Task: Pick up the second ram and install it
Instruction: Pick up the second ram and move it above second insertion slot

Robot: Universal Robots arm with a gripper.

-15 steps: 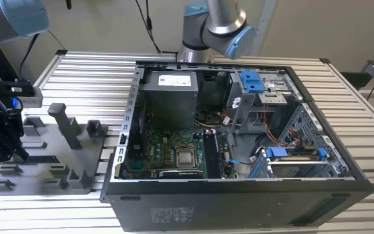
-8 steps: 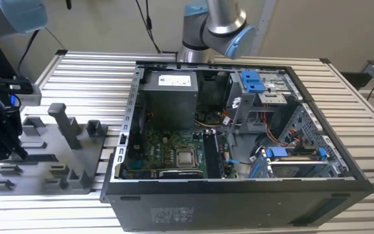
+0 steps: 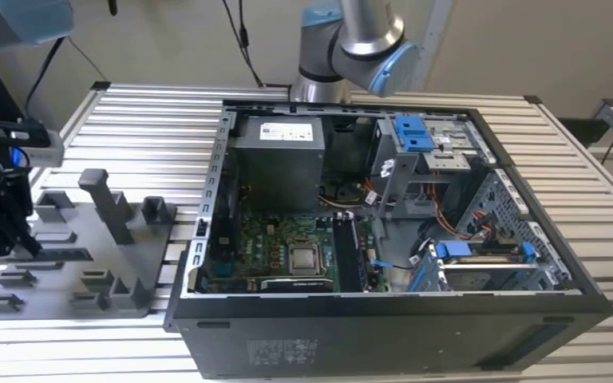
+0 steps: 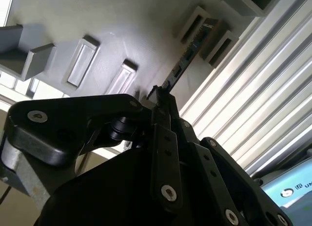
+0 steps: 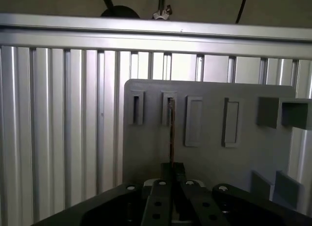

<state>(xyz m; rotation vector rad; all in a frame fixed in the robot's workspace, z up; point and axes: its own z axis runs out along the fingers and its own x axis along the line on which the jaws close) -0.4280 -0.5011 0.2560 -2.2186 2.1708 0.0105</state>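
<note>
Pale slatted bench [image 3: 147, 112] under everything. Toward the exterior view's right, standing on it, a large open dark case [image 3: 392, 335], with a grey power supply [image 3: 274, 163], a green motherboard [image 3: 274, 251] and blue latches [image 3: 411, 132] inside. Behind the case, the grey and blue arm [image 3: 350, 40]. Just beside the case, toward the exterior view's left, a flat grey tray [image 3: 147, 247] with a tall upright post [image 3: 104, 203] and lower blocks. Over the tray's far side from the case, the dark pincer [image 3: 13, 239], well apart from the case. In both wrist views, the same tray [image 5: 243, 153] [image 4: 122, 31] on the ribbed bench, set with a row of narrow raised slots [image 5: 193, 121]. Pincer [image 5: 171, 170] [image 4: 158, 97] pressed together, pinching the ram near its middle. Ram thin and dark, on edge, stretching from the fingertips across the tray. Far end at a raised slot block near the tray's edge, close to the bench slats. Seated in the slot or lifted just clear of it: impossible to tell.
</note>
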